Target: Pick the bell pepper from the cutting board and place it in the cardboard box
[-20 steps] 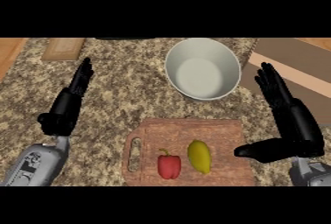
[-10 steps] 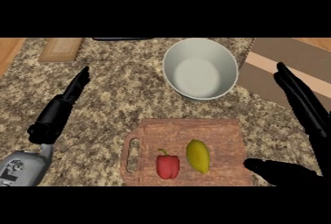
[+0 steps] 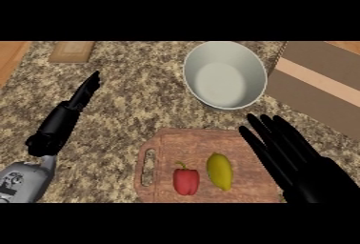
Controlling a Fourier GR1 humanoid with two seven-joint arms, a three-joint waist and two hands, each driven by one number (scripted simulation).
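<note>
A speckled brown-and-grey stone counter [image 3: 141, 105] is seen from steeply above. A wooden cutting board [image 3: 211, 138] is laid on it at the lower middle, with its handle slot turned to the left. A white bowl [image 3: 225, 76] is set upright beyond the board, apart from it. A cardboard box [image 3: 316, 86] is placed at the right, just beside the bowl. A flat tan slab [image 3: 72, 51] is laid at the far left.

1 head view looks steeply down, close, onto the counter [image 3: 141, 105].
</note>
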